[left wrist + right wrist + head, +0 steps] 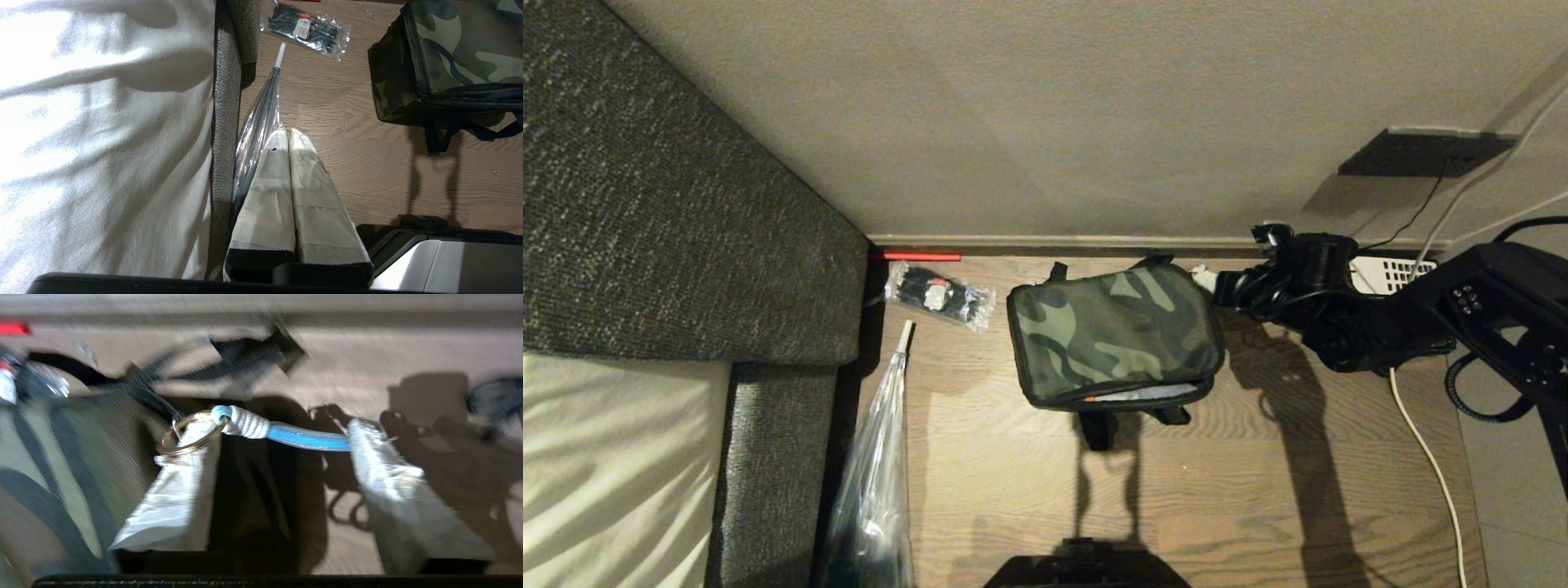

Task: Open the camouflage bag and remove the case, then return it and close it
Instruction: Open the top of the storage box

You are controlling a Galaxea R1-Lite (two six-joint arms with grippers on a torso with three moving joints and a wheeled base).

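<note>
- Where the wooden floor (1258, 506) meets the wall, the camouflage bag (1115, 333) is seen standing, its lid lying down but a sliver of pale lining showing along the near edge.
- The case cannot be seen.
- The right gripper (282, 457) is held at the bag's far right corner, its jaws spread apart; a blue cord (304, 437) tied to a brass ring (179, 435) on the bag spans the gap, and no firm grip on it can be made out.
- The left gripper (289, 139) is parked high beside the sofa (222, 122), jaws pressed together on nothing.
- A packet of black ties (941, 296) lies left of the bag.
</note>
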